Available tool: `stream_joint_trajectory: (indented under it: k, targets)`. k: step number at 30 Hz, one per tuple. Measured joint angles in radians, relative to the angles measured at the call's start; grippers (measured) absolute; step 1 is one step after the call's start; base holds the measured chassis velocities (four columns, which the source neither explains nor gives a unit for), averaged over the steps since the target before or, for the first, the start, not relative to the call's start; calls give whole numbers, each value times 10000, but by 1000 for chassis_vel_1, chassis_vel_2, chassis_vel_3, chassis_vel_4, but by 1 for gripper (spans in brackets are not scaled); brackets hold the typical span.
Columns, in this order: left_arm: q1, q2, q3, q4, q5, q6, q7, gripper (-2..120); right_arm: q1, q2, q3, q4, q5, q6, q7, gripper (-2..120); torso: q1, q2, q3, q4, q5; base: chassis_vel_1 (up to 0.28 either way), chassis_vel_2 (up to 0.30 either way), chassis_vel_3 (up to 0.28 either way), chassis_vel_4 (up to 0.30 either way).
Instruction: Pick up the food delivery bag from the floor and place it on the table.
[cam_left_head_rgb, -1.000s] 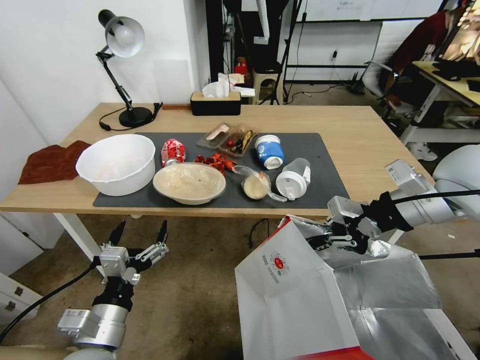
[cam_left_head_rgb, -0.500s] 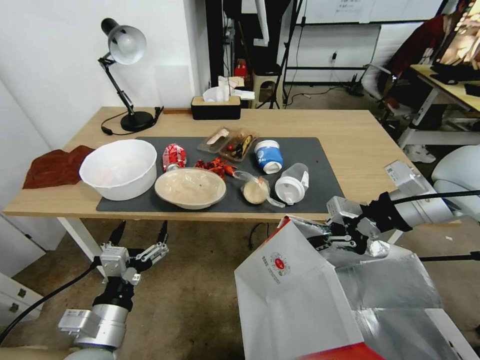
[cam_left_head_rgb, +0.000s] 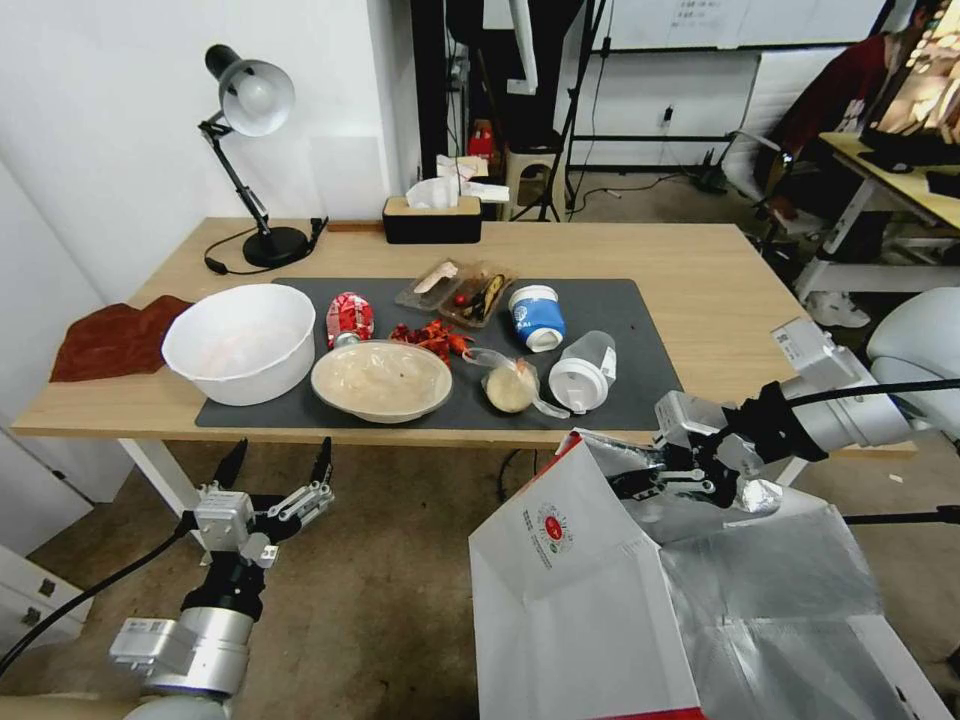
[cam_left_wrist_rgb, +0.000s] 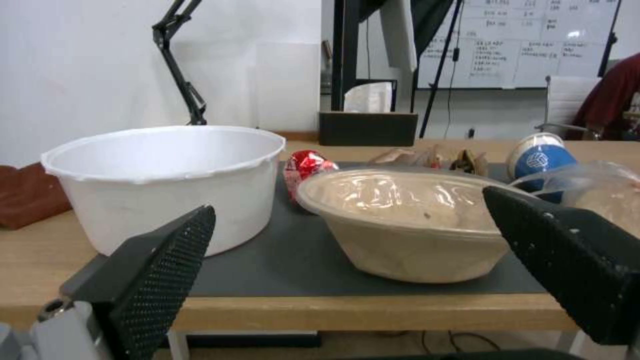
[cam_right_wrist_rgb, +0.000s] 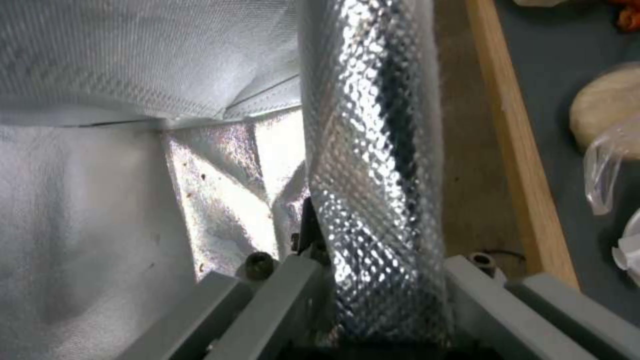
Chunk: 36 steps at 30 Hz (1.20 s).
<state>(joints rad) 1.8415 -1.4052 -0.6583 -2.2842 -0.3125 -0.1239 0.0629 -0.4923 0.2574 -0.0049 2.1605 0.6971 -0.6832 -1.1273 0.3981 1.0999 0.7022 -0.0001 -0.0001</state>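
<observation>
Carry step: right gripper (cam_left_head_rgb: 690, 478) fingers clamped on bag (cam_left_head_rgb: 600, 590) rim beside counter (cam_left_head_rgb: 720, 300) edge, left gripper (cam_left_head_rgb: 275, 470) fingers apart, idle low; next needs lift over edge.

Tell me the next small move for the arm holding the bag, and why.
Probably lift higher: the right gripper, jaws shut on the foil rim, holds the food delivery bag with its top barely level with the table edge, and dishes crowd the near side.

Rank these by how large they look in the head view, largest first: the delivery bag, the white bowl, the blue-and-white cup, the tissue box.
1. Food delivery bag, though it is nearest the camera.
2. White bowl.
3. Tissue box, then blue-and-white cup; the box looks larger, though it stands farther back.
</observation>
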Motion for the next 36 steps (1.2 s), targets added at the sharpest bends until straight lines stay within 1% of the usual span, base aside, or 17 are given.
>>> stream_joint_trajectory:
  k: [25,33,36]
  targets:
    - [92,47,-79,-179,57,108,-26,100,163,-111,-21,11,102,26,-127,0,-27,-67,-37,0,1,0,0,0,0]
    - [106,90,-140,-24,80,79,-10,100,462,-426,661,-347,635,40,-271,0,-37,-86,-48,0,0,0,0,0,0]
    - [130,128,-159,47,86,61,-6,100,708,-615,1138,-629,1125,35,-330,0,-38,-93,-52,0,0,0,0,0,0]
